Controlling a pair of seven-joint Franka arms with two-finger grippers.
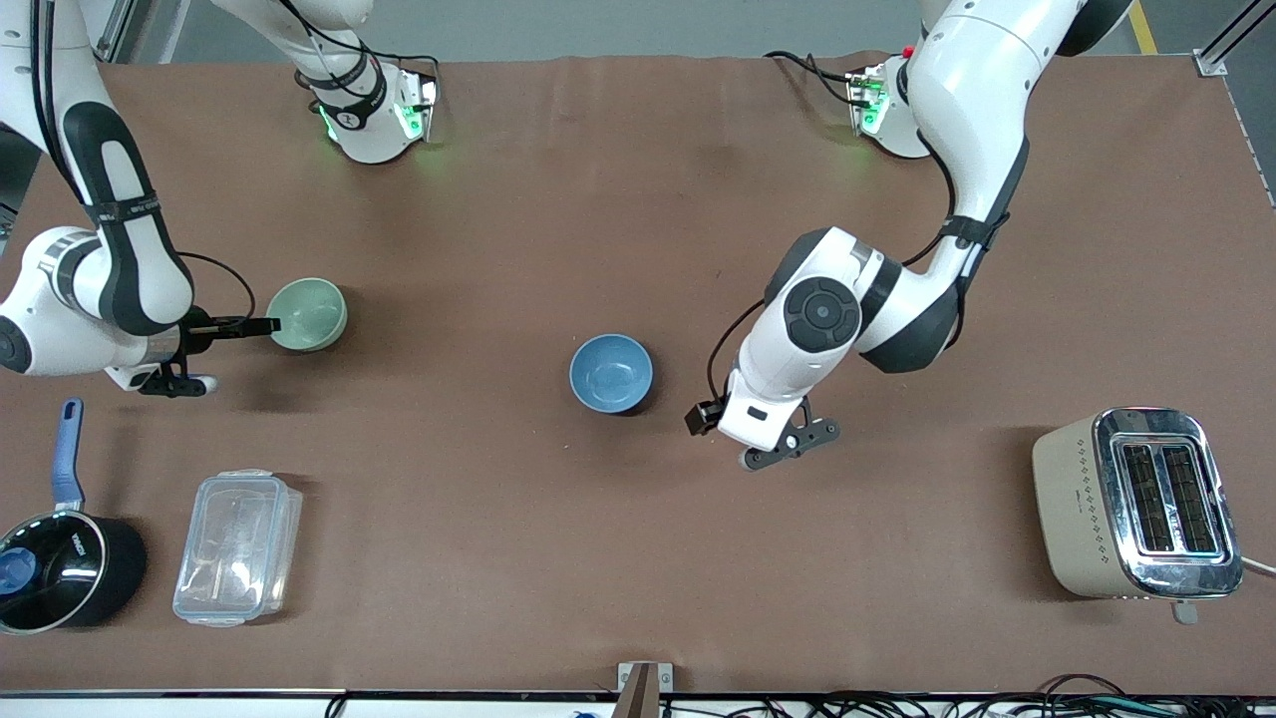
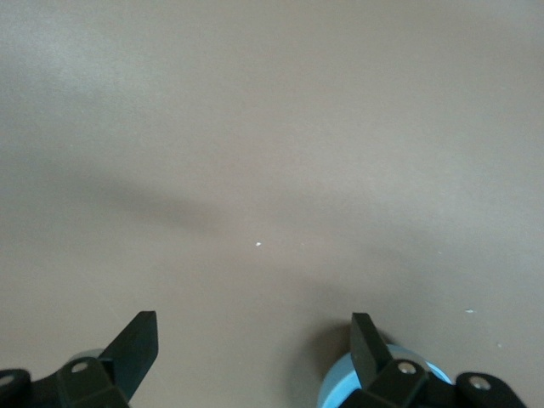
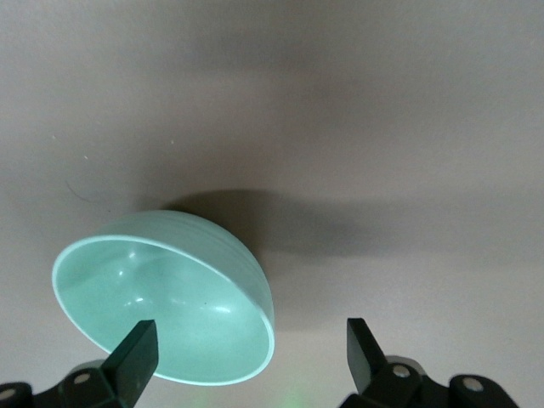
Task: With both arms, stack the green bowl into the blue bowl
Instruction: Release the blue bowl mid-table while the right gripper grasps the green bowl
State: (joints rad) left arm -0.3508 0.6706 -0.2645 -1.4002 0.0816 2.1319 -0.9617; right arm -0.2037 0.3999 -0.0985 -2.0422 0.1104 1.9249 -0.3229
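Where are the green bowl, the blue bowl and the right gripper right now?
green bowl [image 1: 307, 313]: front view, on the inside of the bowl.
blue bowl [image 1: 611, 372]: front view, on the inner floor.
right gripper [image 3: 252, 347]: right wrist view, midway between its open fingertips, at the green bowl's rim.

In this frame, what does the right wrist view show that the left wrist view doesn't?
Only the right wrist view shows the green bowl, with one finger of the open right gripper over its rim. Only the left wrist view shows the blue bowl, a sliver by the open left gripper. Both show bare brown table.
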